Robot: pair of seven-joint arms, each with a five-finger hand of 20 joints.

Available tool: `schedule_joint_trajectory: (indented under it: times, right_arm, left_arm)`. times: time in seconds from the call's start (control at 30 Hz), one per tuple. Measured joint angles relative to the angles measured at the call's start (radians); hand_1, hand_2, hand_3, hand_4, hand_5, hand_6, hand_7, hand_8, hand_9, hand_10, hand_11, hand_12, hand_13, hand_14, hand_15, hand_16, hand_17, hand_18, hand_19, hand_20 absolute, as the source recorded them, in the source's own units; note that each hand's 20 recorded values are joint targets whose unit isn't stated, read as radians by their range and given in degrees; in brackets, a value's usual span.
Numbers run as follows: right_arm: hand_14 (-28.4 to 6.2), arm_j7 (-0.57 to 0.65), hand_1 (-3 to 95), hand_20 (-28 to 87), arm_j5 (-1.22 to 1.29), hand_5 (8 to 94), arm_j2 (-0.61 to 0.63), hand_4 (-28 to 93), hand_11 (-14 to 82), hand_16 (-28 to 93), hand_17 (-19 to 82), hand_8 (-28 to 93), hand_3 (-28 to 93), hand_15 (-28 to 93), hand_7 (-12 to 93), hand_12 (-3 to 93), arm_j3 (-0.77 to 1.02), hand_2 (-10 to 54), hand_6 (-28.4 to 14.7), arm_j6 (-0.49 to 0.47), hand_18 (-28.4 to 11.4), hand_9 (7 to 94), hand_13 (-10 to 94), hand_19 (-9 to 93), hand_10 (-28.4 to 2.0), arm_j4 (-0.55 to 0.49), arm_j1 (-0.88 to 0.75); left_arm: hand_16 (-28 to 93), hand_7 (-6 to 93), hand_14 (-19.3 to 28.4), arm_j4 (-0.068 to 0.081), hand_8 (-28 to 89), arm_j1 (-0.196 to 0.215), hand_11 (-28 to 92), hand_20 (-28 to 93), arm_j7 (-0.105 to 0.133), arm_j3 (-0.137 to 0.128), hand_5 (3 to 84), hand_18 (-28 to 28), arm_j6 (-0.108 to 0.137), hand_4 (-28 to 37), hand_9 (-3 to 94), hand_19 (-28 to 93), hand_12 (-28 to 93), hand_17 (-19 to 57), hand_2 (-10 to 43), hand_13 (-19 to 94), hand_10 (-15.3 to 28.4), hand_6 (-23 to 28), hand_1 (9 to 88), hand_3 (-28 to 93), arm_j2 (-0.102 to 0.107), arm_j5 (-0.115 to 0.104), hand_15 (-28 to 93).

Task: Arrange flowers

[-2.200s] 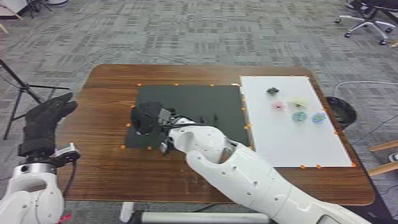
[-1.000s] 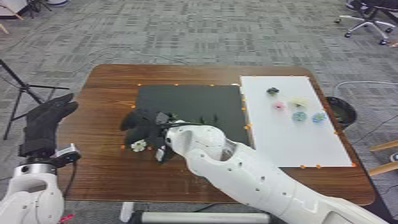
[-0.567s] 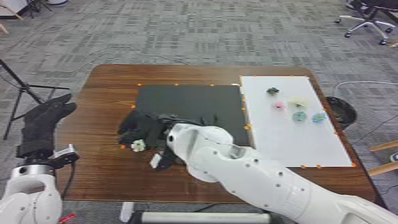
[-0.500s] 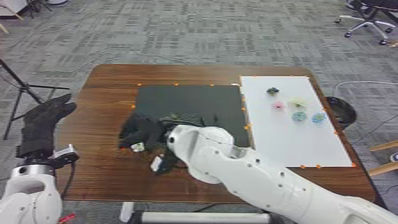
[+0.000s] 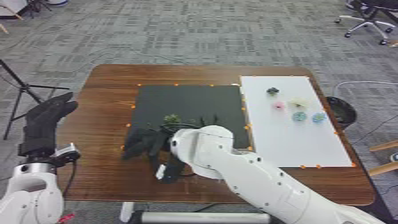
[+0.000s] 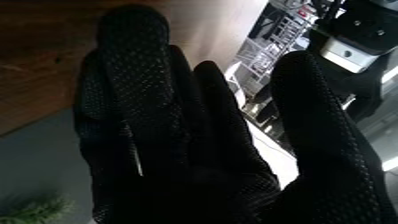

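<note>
right hand (image 5: pixel 142 143): fingers straight, empty. left hand (image 5: pixel 44 116): fingers relaxed. green sprig (image 5: pixel 171 119): on dark mat (image 5: pixel 182 96). step, apparently: picking. next: pinch sprig, carry to white board (image 5: pixel 298 145).

Table (image 5: pixel 102 110): brown wood, smooth, with a slight sheen. Dark panel (image 5: pixel 182 102) reads matt; white sheet (image 5: pixel 302 145), smooth. Right hand (image 5: pixel 140 144): black cloth, dotted, rough-looking; arm shell (image 5: pixel 253 175) smooth, plastic-looking.

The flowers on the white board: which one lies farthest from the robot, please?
The dark flower, toward the far end of the board; the pink, cream, teal and blue ones lie nearer.
</note>
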Motion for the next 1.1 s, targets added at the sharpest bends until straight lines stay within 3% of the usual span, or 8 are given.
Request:
schedule_joint_trajectory:
  times: [0.47,0.83,1.1]
  right_arm:
    - [-9.7,0.006,32.5,44,0.004,44.5,-0.023,-12,5.5,29,35,-5,56,48,6,6.4,0.014,9.2,-6.9,0.008,-22.2,49.5,79,65,-13.9,0.062,0.027]
    - [-10.2,0.003,32.4,44,-0.006,45.6,-0.024,-13,6.1,29,34,-5,56,49,7,6.8,0.025,9.1,-6.4,0.019,-22.5,50.4,79,65,-13.6,0.077,0.040]
    - [-11.5,-0.002,33.3,44,0.226,52.6,0.039,-11,8.0,28,33,-6,55,49,9,10.2,0.079,6.4,-4.8,0.018,-22.8,59.1,76,64,-14.5,-0.051,0.046]
  left_arm:
    - [4,15.5,17.4,0.001,-7,-0.004,23,20,0.005,0.005,49.2,14.6,-0.001,-22.0,51.7,14,15,3.5,1.5,40,14.1,3.2,27.0,69,-0.004,-0.002,19]
    - [4,15.6,17.4,-0.001,-7,-0.001,24,20,0.006,0.005,49.3,14.6,0.000,-21.9,51.7,15,15,3.5,1.4,40,14.1,3.2,27.0,69,-0.011,-0.003,19]
    - [4,15.6,17.4,-0.006,-7,0.015,23,20,0.007,-0.001,49.4,14.8,0.000,-22.0,51.6,15,15,3.5,1.4,40,14.1,3.2,27.0,69,-0.015,-0.005,19]
